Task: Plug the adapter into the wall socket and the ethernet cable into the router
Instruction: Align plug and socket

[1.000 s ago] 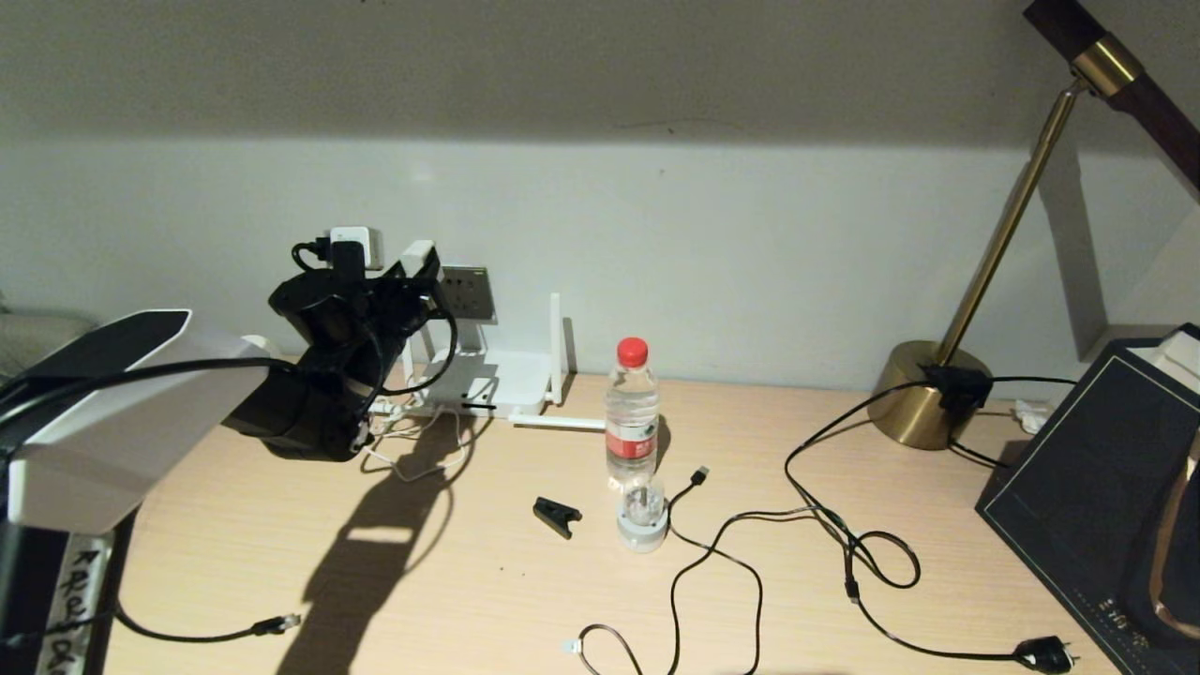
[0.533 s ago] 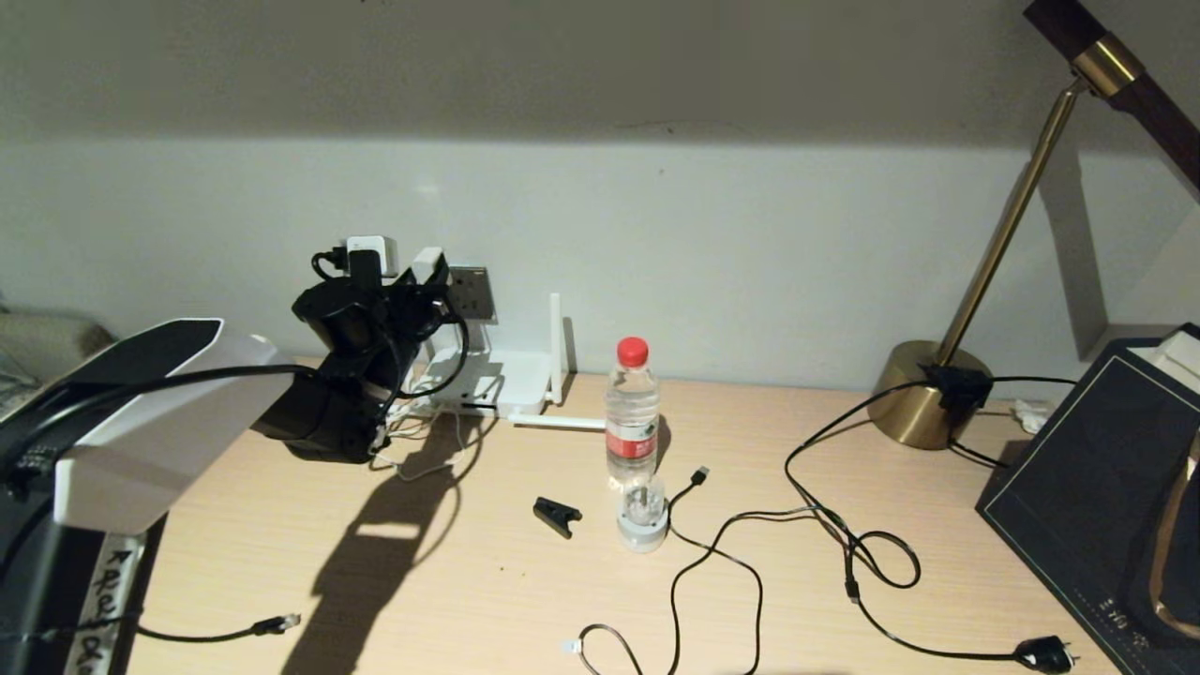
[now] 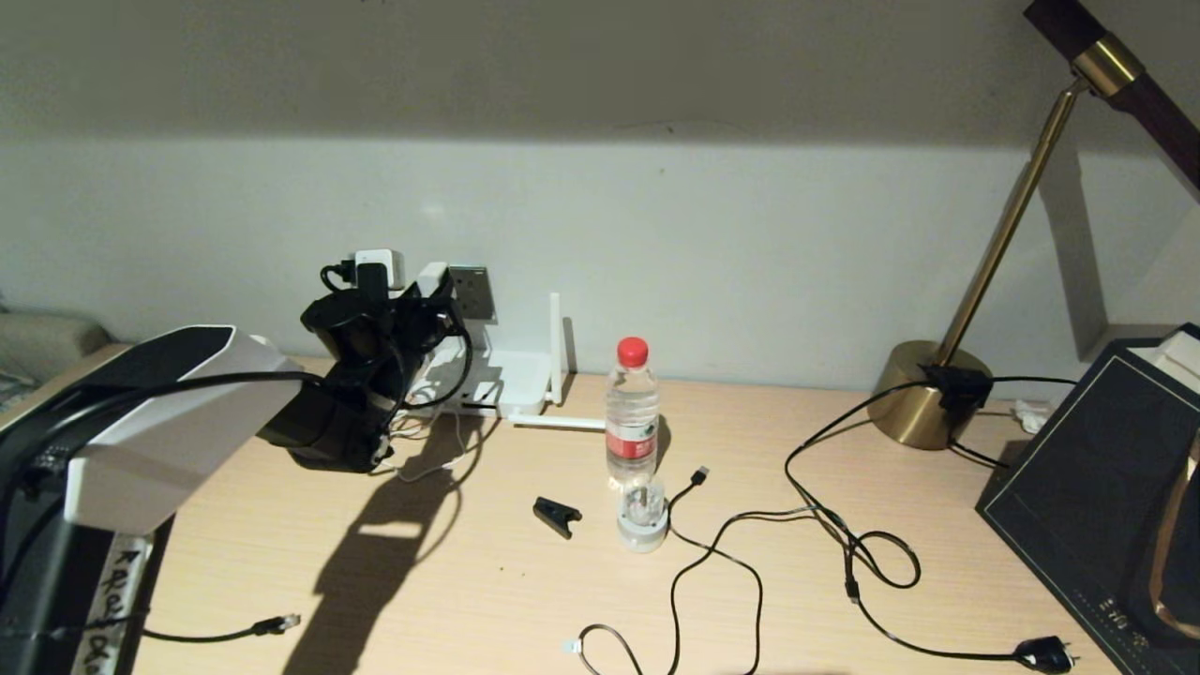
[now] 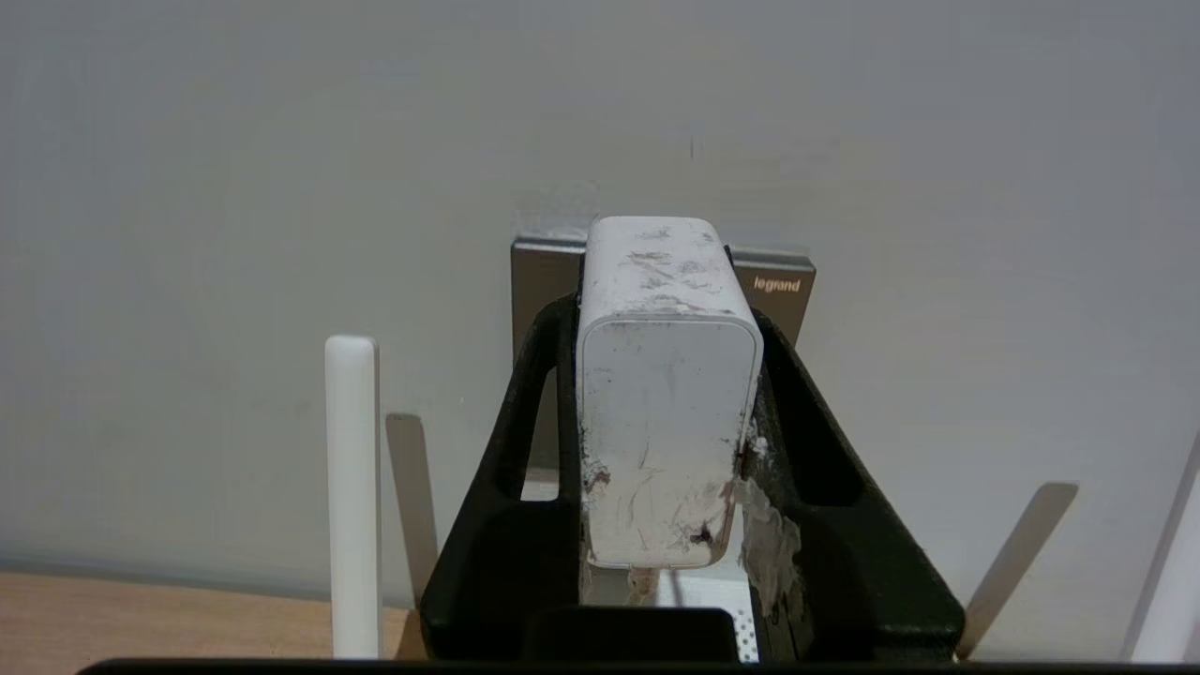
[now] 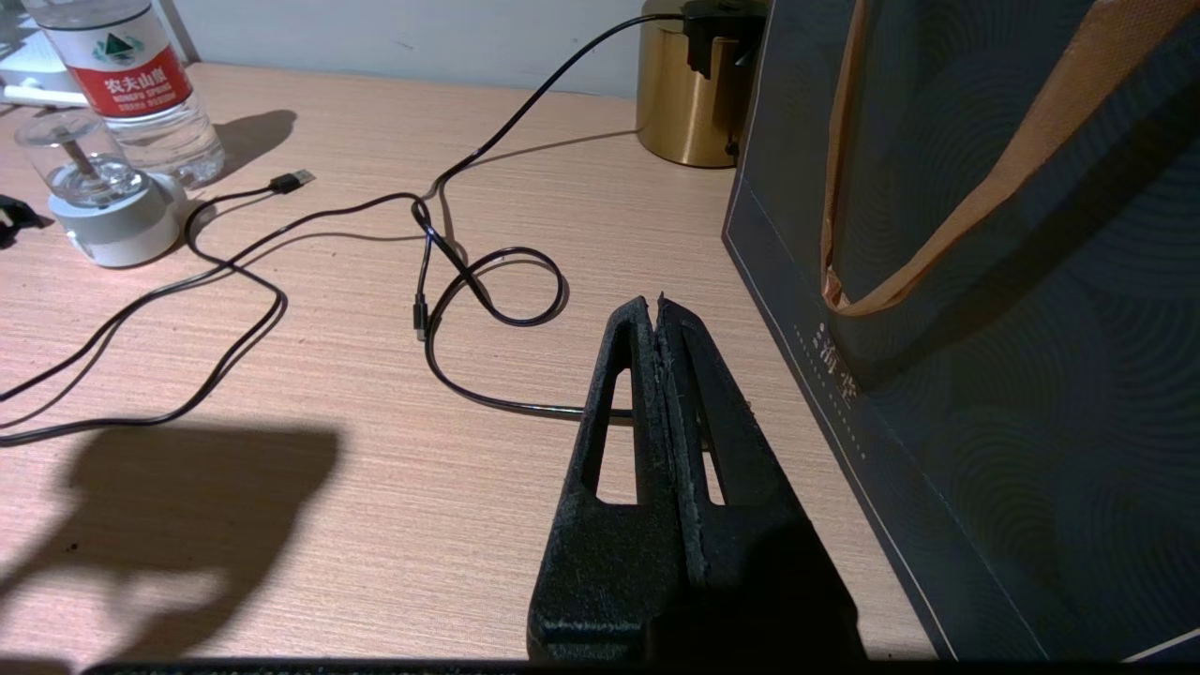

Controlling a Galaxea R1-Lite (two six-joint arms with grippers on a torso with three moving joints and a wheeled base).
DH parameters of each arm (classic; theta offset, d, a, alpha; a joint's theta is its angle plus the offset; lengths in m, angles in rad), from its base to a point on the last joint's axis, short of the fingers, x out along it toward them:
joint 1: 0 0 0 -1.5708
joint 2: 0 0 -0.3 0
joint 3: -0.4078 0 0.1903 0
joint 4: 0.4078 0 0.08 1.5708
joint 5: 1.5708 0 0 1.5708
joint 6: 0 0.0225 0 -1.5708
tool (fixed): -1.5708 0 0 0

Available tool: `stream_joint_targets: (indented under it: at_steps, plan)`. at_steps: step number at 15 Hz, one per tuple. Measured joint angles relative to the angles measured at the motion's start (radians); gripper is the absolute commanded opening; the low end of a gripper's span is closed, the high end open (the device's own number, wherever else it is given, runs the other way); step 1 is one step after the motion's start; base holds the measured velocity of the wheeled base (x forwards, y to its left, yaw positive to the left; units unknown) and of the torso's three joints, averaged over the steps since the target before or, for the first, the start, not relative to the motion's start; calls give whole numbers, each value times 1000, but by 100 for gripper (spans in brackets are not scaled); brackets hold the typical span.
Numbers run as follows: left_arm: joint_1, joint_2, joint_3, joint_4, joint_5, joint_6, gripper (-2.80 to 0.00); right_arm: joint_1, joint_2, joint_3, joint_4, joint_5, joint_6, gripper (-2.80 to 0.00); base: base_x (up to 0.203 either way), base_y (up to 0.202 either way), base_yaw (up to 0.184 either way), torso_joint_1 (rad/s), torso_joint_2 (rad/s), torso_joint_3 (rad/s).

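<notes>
My left gripper (image 4: 663,314) is shut on the adapter (image 4: 666,403), a scuffed white block held by its two sides. The adapter's far end sits right up at the grey wall socket (image 4: 783,281); its prongs are hidden. In the head view the adapter (image 3: 431,275) is just left of the wall socket (image 3: 473,292), above the white router (image 3: 511,380) that stands against the wall. The ethernet cable (image 3: 277,622) lies loose at the desk's front left. My right gripper (image 5: 659,302) is shut and empty, well above the desk beside a dark bag.
A water bottle (image 3: 631,412), a small round device (image 3: 643,525) and a black clip (image 3: 557,516) stand mid-desk. Black cords (image 3: 844,553) loop to the right, ending in a black plug (image 3: 1045,653). A brass lamp (image 3: 928,394) and a dark bag (image 3: 1097,487) fill the right side.
My left arm has carried the adapter rightward and closer to the wall, up to the socket plate. Everything else has stayed where it was.
</notes>
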Motion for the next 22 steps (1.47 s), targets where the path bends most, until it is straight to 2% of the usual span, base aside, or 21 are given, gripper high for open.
stream_joint_targets:
  at_steps: [11,15,22]
  plan:
    - [3,18,20,-16,-2,-17,-280,0,0,0,0,0,0,-280,0,0,0,0,0,0]
    - [7,31,5,-25,-4,-43,-280,0,0,0,0,0,0,-280,0,0,0,0,0,0]
    - [16,53,-24,-27,-19,-47,-280,0,0,0,0,0,0,-280,0,0,0,0,0,0]
